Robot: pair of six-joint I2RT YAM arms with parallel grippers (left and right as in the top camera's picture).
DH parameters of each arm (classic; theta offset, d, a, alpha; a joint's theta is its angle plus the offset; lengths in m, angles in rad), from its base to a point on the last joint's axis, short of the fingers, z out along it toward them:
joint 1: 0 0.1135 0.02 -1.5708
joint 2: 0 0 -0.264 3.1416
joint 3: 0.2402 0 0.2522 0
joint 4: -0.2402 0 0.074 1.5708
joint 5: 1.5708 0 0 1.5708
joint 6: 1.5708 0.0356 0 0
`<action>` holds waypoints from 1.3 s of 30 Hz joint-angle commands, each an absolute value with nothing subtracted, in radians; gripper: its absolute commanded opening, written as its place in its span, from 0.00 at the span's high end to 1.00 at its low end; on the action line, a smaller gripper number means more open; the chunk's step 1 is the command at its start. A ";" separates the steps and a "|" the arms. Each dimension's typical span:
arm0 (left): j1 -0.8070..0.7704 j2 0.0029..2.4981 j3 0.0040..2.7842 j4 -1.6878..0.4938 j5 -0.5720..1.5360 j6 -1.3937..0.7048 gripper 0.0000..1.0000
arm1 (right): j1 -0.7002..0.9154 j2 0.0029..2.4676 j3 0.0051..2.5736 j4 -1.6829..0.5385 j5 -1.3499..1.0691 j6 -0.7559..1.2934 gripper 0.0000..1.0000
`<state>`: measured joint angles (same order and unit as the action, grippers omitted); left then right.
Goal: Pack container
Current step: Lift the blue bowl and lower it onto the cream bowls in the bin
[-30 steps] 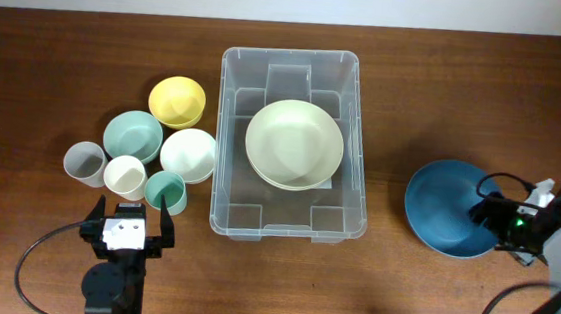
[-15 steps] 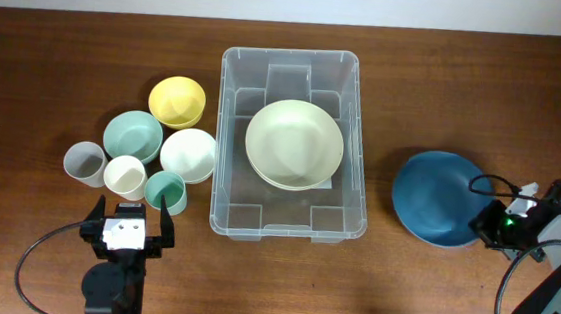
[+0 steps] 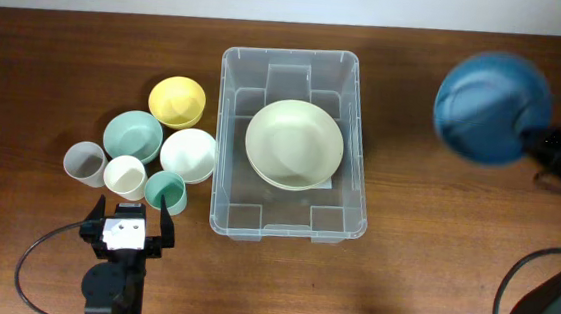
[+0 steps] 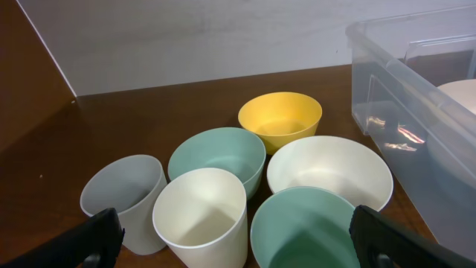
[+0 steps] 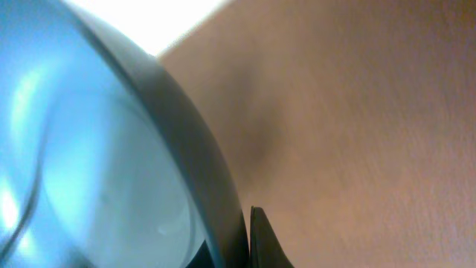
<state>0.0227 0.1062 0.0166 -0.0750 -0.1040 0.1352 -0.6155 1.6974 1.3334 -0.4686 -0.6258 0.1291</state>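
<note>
The clear plastic container (image 3: 223, 143) stands mid-table with a cream bowl (image 3: 294, 143) inside it. Its near wall shows at the right of the left wrist view (image 4: 416, 97). My right gripper (image 3: 544, 143) is shut on the rim of a blue bowl (image 3: 491, 91), held tilted and blurred above the table to the right of the container. In the right wrist view the blue bowl (image 5: 97, 171) fills the left side, its rim pinched in my right gripper (image 5: 245, 242). My left gripper (image 3: 125, 230) stands open at the front left, nothing between its fingers.
Left of the container sit a yellow bowl (image 3: 177, 101), a teal bowl (image 3: 133, 134) and a white bowl (image 3: 187, 154). In front of them stand a grey cup (image 3: 83, 163), a white cup (image 3: 125, 176) and a teal cup (image 3: 166, 190), just ahead of my left gripper (image 4: 236, 234).
My right gripper has shut on the blue bowl's rim and lifted it off the table, up and toward the back. The left arm has not moved.
</note>
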 commanded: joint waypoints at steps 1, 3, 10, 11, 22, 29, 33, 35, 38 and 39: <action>0.022 0.102 0.009 -0.072 -0.093 0.148 0.01 | -0.503 1.690 1.505 -0.507 -0.656 0.155 0.96; 0.022 0.102 0.009 -0.072 -0.093 0.148 0.00 | -0.420 1.690 1.582 -0.542 -0.579 0.154 0.96; 0.022 0.102 0.009 -0.072 -0.093 0.148 0.01 | -0.081 1.697 1.660 -0.621 -0.244 0.147 0.96; 0.022 0.102 0.009 -0.072 -0.093 0.148 0.01 | -0.031 1.707 1.660 -0.636 -0.210 0.147 0.96; 0.022 0.102 0.009 -0.072 -0.093 0.148 0.01 | 0.239 1.842 1.660 -0.740 -0.142 0.147 0.96; 0.022 0.102 0.009 -0.072 -0.093 0.148 0.01 | 0.287 1.888 1.660 -0.744 -0.162 0.148 0.96; 0.022 0.102 0.009 -0.072 -0.093 0.148 0.01 | 0.303 1.890 1.660 -0.753 -0.182 0.167 0.96; 0.022 0.102 0.009 -0.072 -0.093 0.148 0.01 | 0.313 1.890 1.660 -0.765 -0.188 0.167 0.96; 0.022 0.102 0.009 -0.072 -0.093 0.148 0.01 | 0.324 1.890 1.660 -0.783 -0.187 0.167 0.95; 0.022 0.102 0.009 -0.072 -0.093 0.148 0.01 | 0.327 1.890 1.660 -0.786 -0.187 0.167 0.85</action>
